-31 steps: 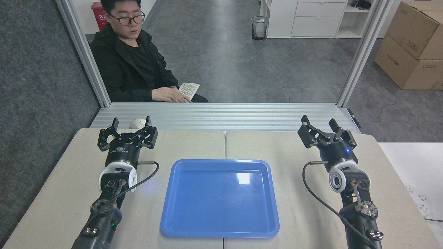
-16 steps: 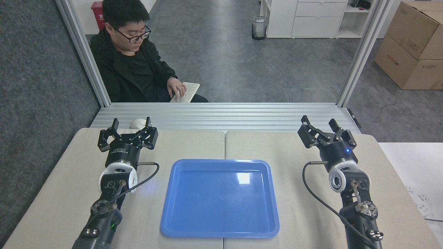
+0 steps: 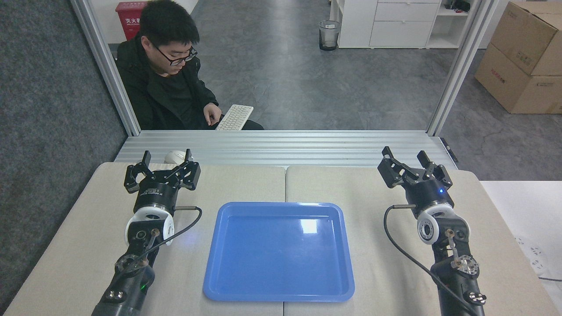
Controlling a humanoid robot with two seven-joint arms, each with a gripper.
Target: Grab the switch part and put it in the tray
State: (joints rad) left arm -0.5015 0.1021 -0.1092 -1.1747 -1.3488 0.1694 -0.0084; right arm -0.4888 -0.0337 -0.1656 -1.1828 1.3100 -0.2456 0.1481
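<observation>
Resting on beige table [image 3: 88,245], blue tray [image 3: 279,295]

Both hands [image 3: 167,154] [image 3: 405,156] spread, empty.

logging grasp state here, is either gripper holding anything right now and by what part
Nothing is held. The left gripper and the right gripper are both open and empty above the table, and no switch part is in view.

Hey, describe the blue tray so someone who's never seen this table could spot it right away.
On the beige table, look to the middle of the near half, between the two robot arms. The tray lies flat there: large, shallow, rectangular, with rounded corners. It is the only glossy blue thing on the table, and nothing is in it.
</observation>
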